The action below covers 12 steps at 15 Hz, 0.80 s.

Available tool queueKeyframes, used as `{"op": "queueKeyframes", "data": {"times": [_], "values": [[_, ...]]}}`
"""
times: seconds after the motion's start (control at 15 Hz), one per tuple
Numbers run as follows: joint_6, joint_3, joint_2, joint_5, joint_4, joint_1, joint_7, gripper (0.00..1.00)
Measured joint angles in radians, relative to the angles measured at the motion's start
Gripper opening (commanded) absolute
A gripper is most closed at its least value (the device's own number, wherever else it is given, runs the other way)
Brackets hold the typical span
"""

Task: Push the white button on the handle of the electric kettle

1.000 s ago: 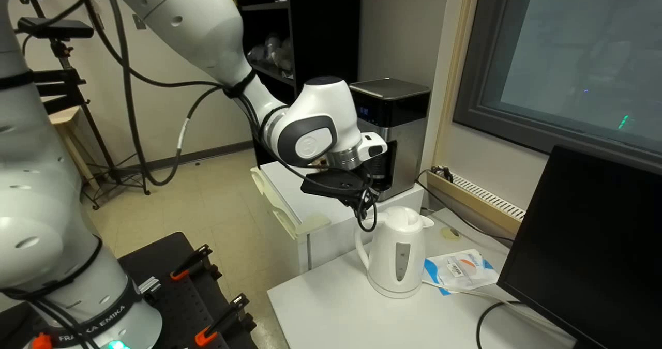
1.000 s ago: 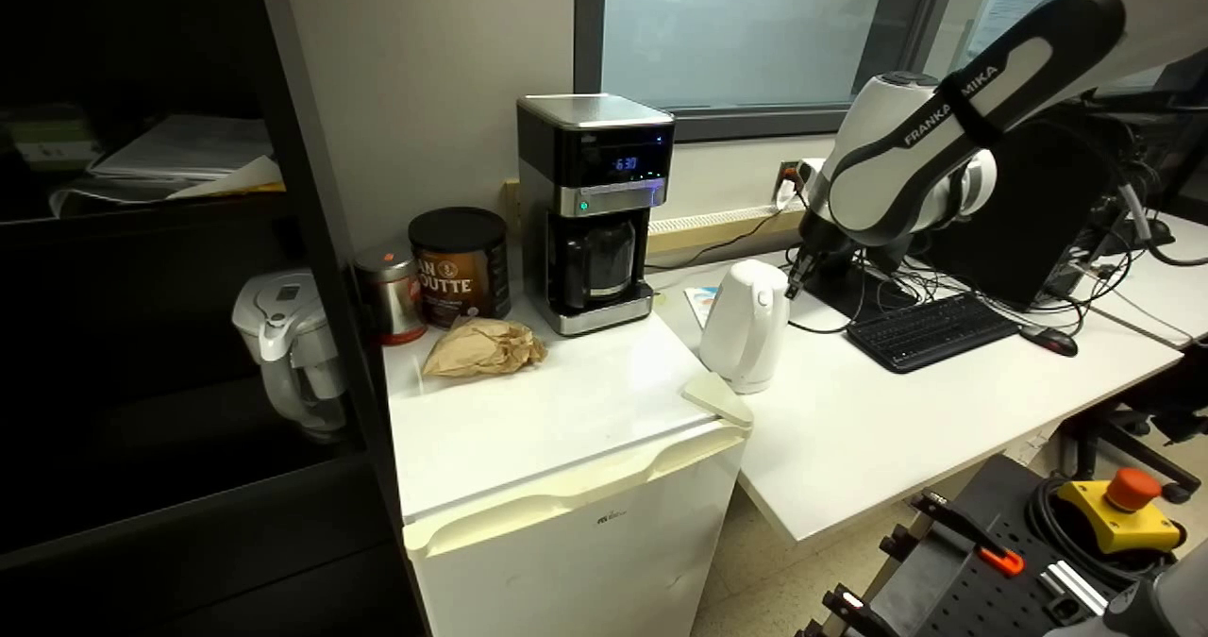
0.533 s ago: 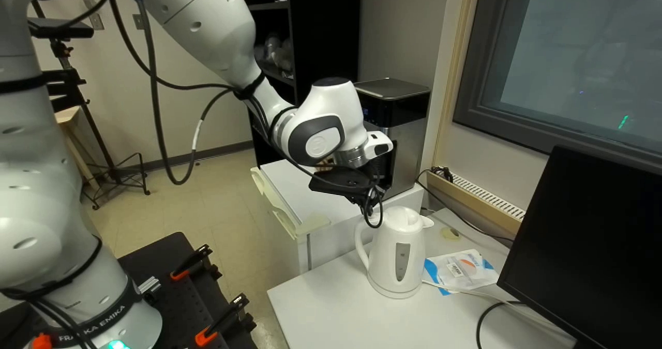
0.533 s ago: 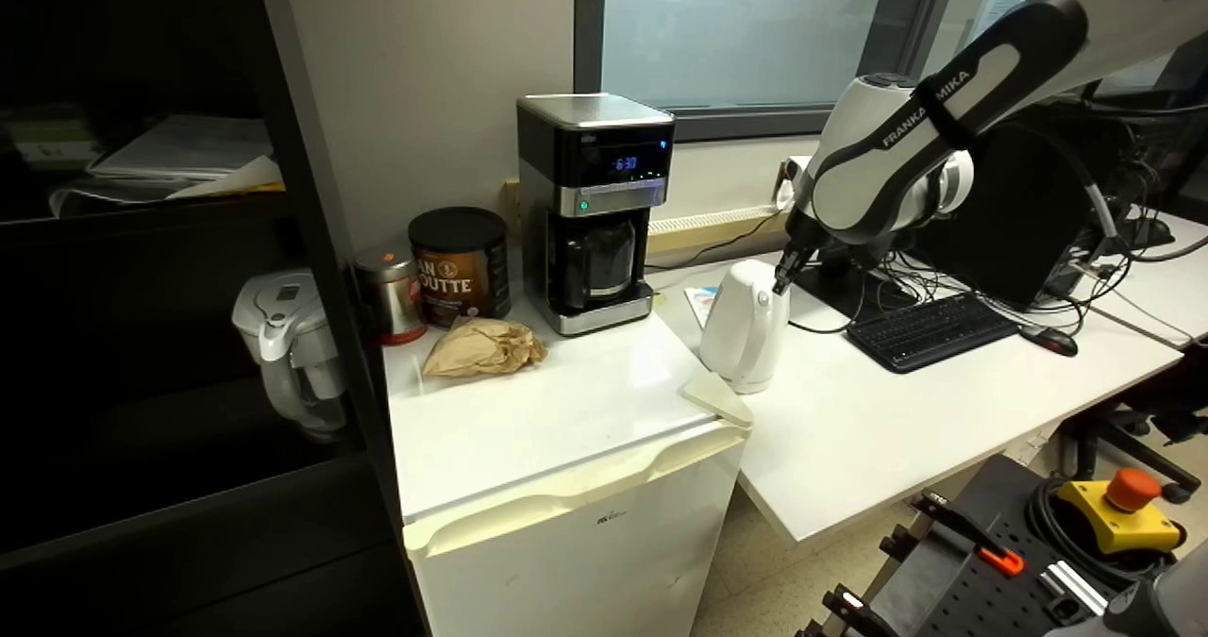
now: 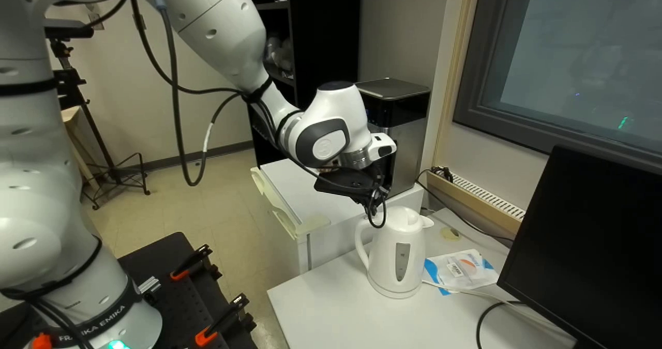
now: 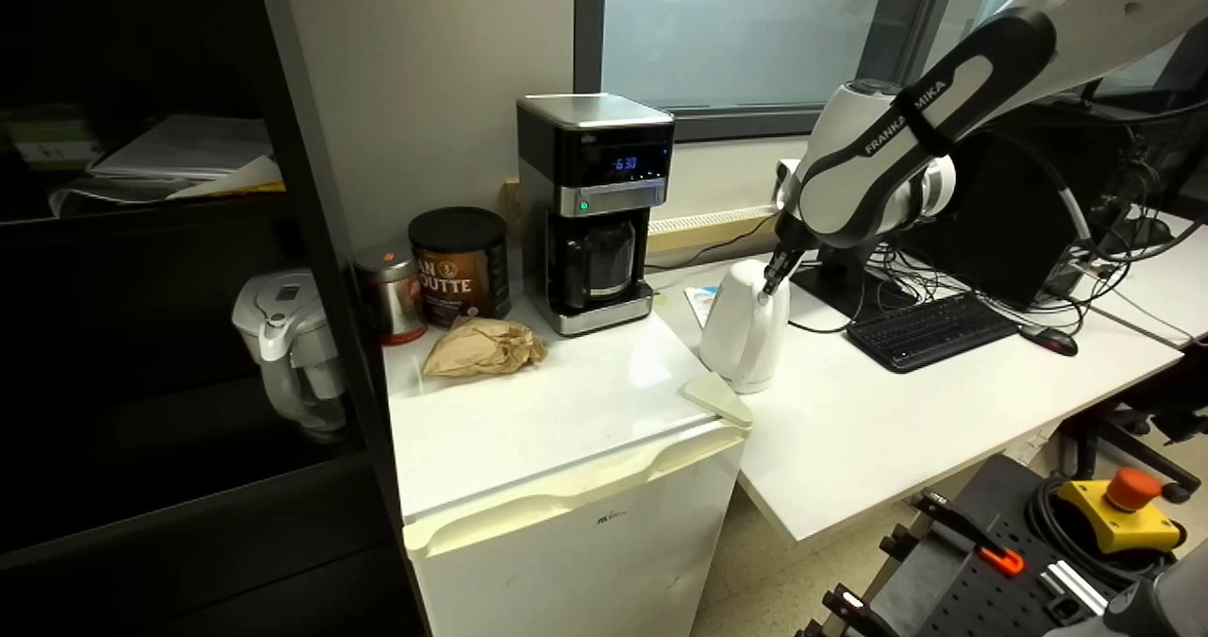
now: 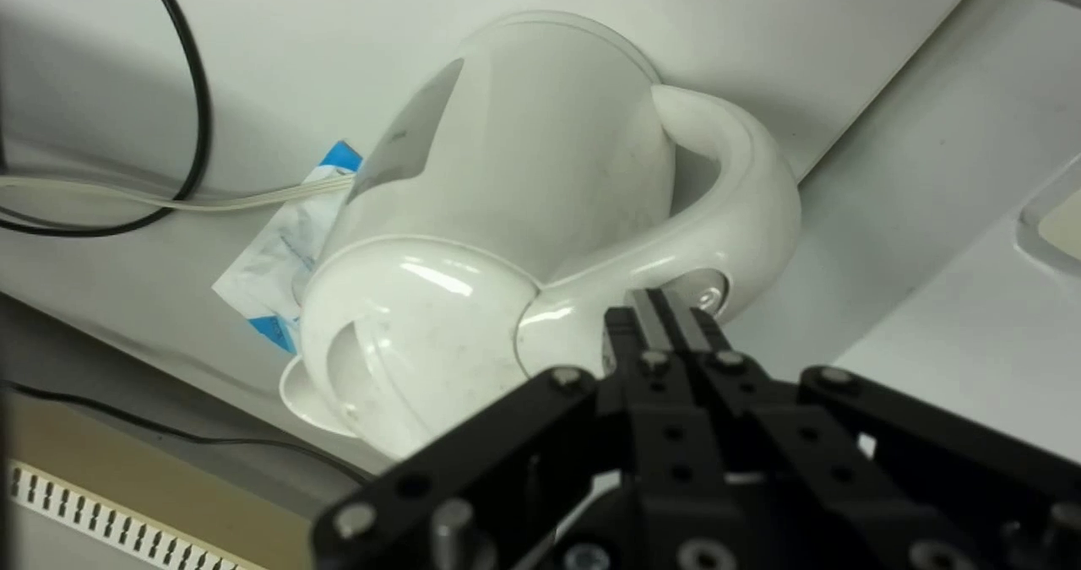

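Note:
The white electric kettle (image 5: 381,261) stands upright on the white table; it also shows in an exterior view (image 6: 725,340) and the wrist view (image 7: 557,165). Its loop handle (image 7: 756,194) curves to the right in the wrist view; it faces the camera in an exterior view (image 6: 758,349). The white button (image 7: 709,293) sits in an oval recess on top of the handle, partly hidden behind my fingertips. My gripper (image 7: 661,293) is shut with nothing between its pads. Its tips (image 6: 770,286) point down just over the button area; whether they touch cannot be told.
A black and steel coffee maker (image 6: 596,137) stands on the white fridge (image 6: 566,429) beside the table. A blue and white packet (image 5: 460,269) and a pale cord (image 7: 270,197) lie by the kettle. A monitor (image 5: 584,245) and a keyboard (image 6: 930,330) are further along the table.
My gripper has moved across toward the kettle, from beside the handle's top to over the button area. It stays shut. The kettle has not moved.

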Motion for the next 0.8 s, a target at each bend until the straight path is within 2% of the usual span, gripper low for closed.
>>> {"op": "queueKeyframes", "data": {"times": [0.8], "values": [[0.009, 0.009, 0.019, 0.000, 0.016, -0.012, 0.010, 0.03]]}}
